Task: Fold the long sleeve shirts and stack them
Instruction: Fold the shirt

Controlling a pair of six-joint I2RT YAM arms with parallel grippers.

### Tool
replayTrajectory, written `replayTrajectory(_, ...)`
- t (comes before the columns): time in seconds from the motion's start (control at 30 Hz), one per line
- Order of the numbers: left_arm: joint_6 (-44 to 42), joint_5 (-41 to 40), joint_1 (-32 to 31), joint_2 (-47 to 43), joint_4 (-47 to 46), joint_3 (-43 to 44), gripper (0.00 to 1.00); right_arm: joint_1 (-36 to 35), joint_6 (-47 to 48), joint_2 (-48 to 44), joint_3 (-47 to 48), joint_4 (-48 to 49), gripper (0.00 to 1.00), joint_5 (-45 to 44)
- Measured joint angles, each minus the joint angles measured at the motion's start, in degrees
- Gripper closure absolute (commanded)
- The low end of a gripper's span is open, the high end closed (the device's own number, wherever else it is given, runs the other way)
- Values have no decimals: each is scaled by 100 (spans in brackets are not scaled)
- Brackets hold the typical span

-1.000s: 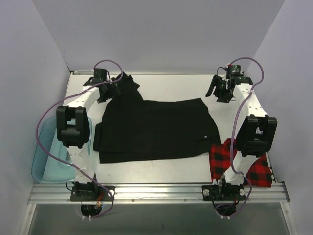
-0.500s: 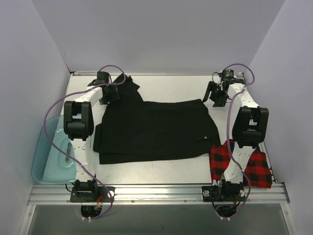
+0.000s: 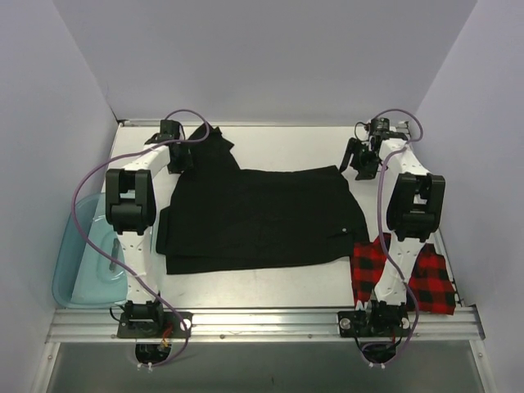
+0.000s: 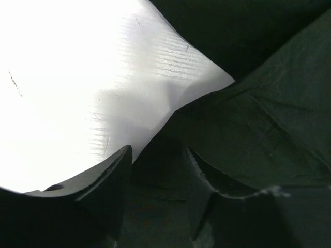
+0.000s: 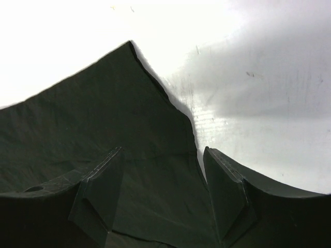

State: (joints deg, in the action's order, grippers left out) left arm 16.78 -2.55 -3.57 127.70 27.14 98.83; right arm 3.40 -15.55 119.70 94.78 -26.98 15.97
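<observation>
Lying flat across the middle of the white counter (image 3: pixel 278 139) was the black shirt (image 3: pixel 262 217), one sleeve bunched at far left. The left tool (image 4: pixel 158 155) stood spread astride that sleeve's cloth. The right tool (image 5: pixel 163 155) stood spread low over the shirt's far-right corner. The red-and-black checked shirt (image 3: pixel 426 278) lay crumpled at near right. A teal tub (image 3: pixel 78 270) sat at the near-left edge.

Left end effector (image 3: pixel 179 156) narrowing, right end effector (image 3: pixel 360 160) lowered

The black shirt (image 3: pixel 262 214) is matt, soft cloth; the checked shirt (image 3: pixel 434 286) looks woven cloth too. The white worktop (image 3: pixel 278 146) is smooth with a faint sheen. The tub (image 3: pixel 67 266) is glossy translucent plastic.
</observation>
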Motion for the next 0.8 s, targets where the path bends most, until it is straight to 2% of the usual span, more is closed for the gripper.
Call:
replayTrajectory(0.03,-35,7,0,7,4,0,55,2,2,46,68,11,38,15)
replayTrajectory(0.07,-46,20,-2,9,2,0,66,2,2,114,175,2,38,48)
replayTrajectory(0.13,-74,48,-2,20,2,-2,77,4,2,289,385,42,39,133)
replayTrajectory(0.17,-87,59,-2,26,0,-2,85,4,0,380,487,55,39,164)
replayTrajectory(0.33,-142,131,-2,37,-7,-2,99,4,-131,857,876,101,41,400)
replayTrajectory(0.7,-245,243,-2,37,-52,-26,100,-50,-474,1611,1674,98,41,850)
replayTrajectory(0.8,-245,256,-2,37,-76,-33,100,-101,-505,1635,1703,105,44,870)
